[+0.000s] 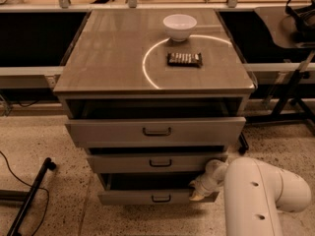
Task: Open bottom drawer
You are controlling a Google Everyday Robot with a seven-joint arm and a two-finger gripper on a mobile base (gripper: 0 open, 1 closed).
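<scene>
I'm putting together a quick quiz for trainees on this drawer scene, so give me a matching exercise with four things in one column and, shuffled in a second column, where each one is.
Things:
1. white bowl
2. dark snack bar
3. bottom drawer
4. gripper

Places:
A. at the right end of the lowest drawer front
B. near the back edge of the cabinet top
C. lowest in the cabinet, pulled partly out
D. on the cabinet top, just in front of the bowl

Pairs: 1-B, 2-D, 3-C, 4-A
</scene>
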